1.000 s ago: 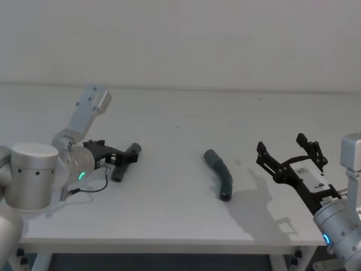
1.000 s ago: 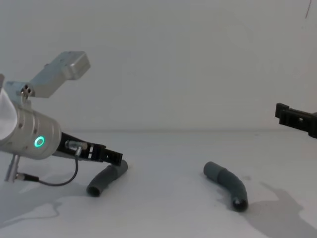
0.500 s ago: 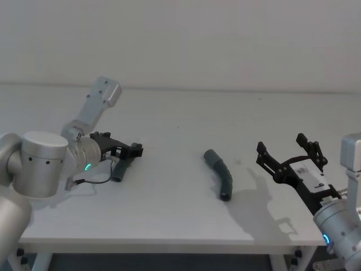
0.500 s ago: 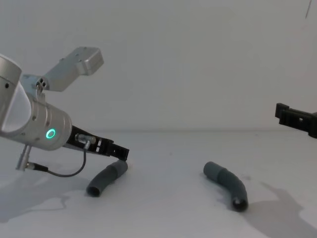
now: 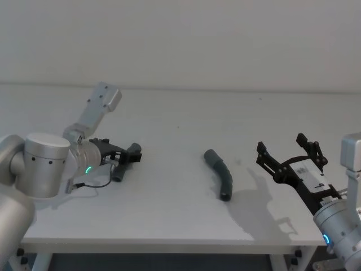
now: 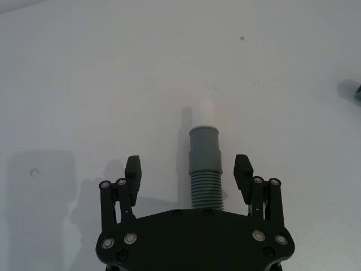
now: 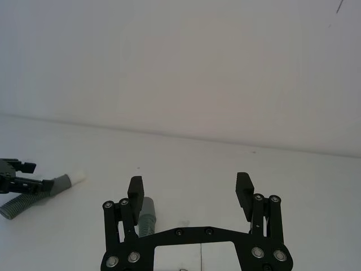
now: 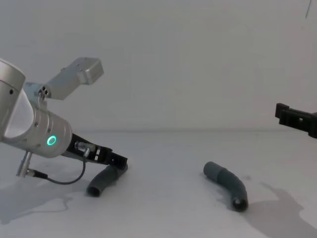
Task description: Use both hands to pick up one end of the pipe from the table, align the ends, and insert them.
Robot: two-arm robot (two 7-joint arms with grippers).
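Pincer on left arm (image 6: pixel 188 166) straddles grey pipe piece (image 6: pixel 203 158), jaws apart.

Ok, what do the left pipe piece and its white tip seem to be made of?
Left pipe piece: likely matt grey plastic or rubber; its ribbed stretch suggests a flexible hose. White tip: smooth, probably hard plastic, though that is uncertain. The piece lies between the fingers of the open left gripper.

Left pipe piece (image 6: pixel 203 161): dark grey, ribbed, white tip (image 6: pixel 207 114). Right pipe piece (image 5: pixel 221 175): dark grey. Surface (image 5: pixel 169 209): white. Left pincer (image 6: pixel 188 169), right pincer (image 7: pixel 189 189): black.
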